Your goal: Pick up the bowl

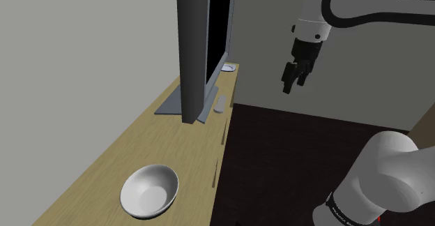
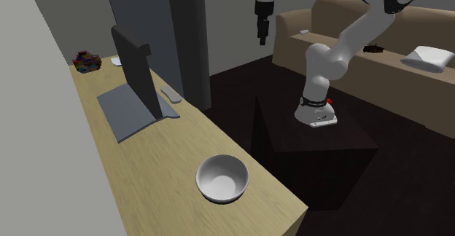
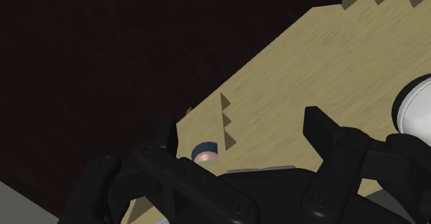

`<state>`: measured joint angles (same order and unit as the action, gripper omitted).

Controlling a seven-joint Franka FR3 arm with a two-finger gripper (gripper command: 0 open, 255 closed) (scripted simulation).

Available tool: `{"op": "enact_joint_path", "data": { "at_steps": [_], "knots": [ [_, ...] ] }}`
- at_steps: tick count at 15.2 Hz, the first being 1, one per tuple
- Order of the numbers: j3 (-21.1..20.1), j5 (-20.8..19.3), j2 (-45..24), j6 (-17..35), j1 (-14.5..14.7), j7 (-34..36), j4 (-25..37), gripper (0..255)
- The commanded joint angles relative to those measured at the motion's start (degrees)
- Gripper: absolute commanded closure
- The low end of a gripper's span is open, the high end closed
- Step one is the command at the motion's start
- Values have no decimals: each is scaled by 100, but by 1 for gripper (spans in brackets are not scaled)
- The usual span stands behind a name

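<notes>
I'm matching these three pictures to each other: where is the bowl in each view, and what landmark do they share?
Shoulder view: the white bowl sits at the lower left, on the near end of the wooden tabletop.
Second exterior view: the bowl is low in the centre, near the tabletop's front end.
Wrist view: a white curved piece, likely the bowl, lies just outside the open hand.
Shared landmark: the tabletop.

Bowl [image 3: 417, 109] cut by the wrist view's edge, monitor [image 1: 198, 50] cropped above in the shoulder view — colourful heap [image 2: 87, 60] unidentifiably small
</notes>
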<state>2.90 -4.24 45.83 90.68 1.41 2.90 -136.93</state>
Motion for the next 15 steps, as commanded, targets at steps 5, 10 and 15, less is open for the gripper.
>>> {"op": "enact_joint_path", "data": {
  "at_steps": [5, 10, 15],
  "knots": [
    [-422, 309, -251, 442, 137, 569, -257, 0],
    [-949, 659, -759, 1041, 308, 1259, -409, 0],
    [-1463, 919, -1469, 1662, 450, 1938, -365, 0]
  ]
}}
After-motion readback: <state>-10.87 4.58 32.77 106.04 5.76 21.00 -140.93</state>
